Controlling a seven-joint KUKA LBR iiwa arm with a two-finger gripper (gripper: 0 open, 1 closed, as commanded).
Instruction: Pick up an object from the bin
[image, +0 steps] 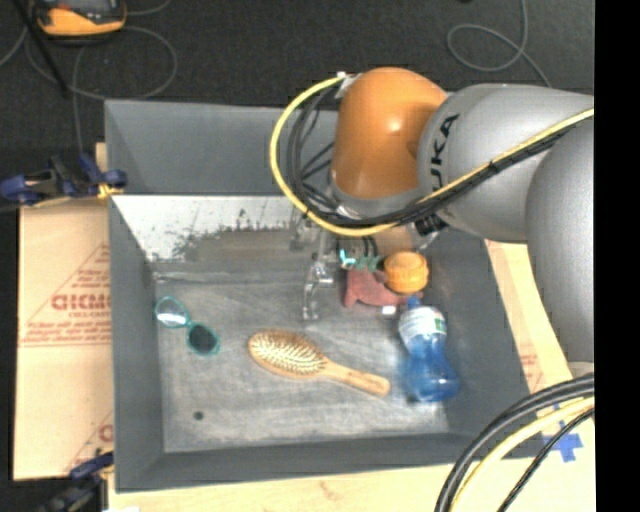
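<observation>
While the arm (500, 160) reaches in from the right of the frame, its orange cover (385, 130) sits above the upper middle of the grey bin (135, 400). The gripper (318, 285) hangs down below that cover, over bare floor just above centre! Whether the claw is wide or narrow, I cannot tell from this angle, and nothing can be seen held in it.

Closest thing to it is a pinkish-red lump (368, 288), just to its right, with an orange ball (406, 271) touching the lump's upper right side. Below the gripper, near but apart from it, lies a wooden hairbrush (300, 360), bristle head to the left, handle running toward the lower right. A blue water bottle (426, 355) lies at the right, cap end up toward the ball. Far off at the left, teal sunglasses (188, 326) lie well apart from the claw.
</observation>
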